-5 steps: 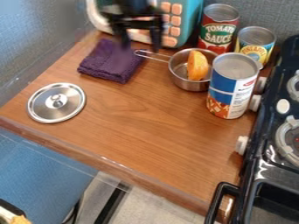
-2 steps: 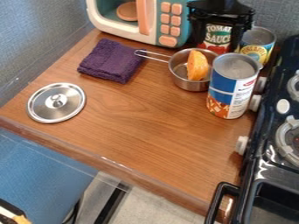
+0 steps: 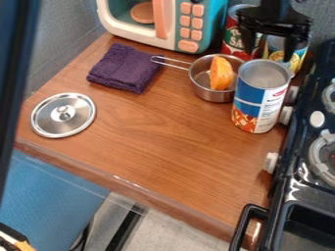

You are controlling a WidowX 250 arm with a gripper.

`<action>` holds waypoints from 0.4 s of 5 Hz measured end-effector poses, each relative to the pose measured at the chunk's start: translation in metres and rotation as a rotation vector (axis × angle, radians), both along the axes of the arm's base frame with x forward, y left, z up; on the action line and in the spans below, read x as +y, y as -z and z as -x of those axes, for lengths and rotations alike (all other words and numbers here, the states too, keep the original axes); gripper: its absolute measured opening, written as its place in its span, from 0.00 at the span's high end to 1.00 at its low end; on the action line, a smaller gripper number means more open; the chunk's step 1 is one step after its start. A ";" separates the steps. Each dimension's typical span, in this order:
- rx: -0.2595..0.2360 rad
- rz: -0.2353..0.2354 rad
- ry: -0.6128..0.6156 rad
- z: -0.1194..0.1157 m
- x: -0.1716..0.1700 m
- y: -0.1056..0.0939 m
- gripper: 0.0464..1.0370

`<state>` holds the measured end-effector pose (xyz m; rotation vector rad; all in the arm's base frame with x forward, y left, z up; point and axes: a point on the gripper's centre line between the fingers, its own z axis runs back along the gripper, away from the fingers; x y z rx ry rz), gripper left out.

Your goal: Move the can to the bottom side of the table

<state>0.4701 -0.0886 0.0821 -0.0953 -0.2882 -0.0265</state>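
1. Your gripper (image 3: 269, 53) hangs spread over the far right of the bench (image 3: 163, 147).
2. You see the stove (image 3: 301, 179) cut off at right.
3. Your toy microwave (image 3: 118, 28) is cropped above.
4. Your blue-and-white can (image 3: 258, 100) stands at right, overlapping the pan (image 3: 210, 94).
5. Behind, your red can (image 3: 231, 43) and yellow can (image 3: 298, 59) are part-hidden.

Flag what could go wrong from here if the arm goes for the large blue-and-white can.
The open gripper hangs by the red can and yellow can, so it might knock or catch one. The large can sits close between the pan and stove knobs; a finger could bump either.
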 end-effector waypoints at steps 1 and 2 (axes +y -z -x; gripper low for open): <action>0.016 0.000 0.041 -0.001 -0.021 0.010 0.04; 0.017 -0.011 0.104 0.004 -0.040 0.012 0.04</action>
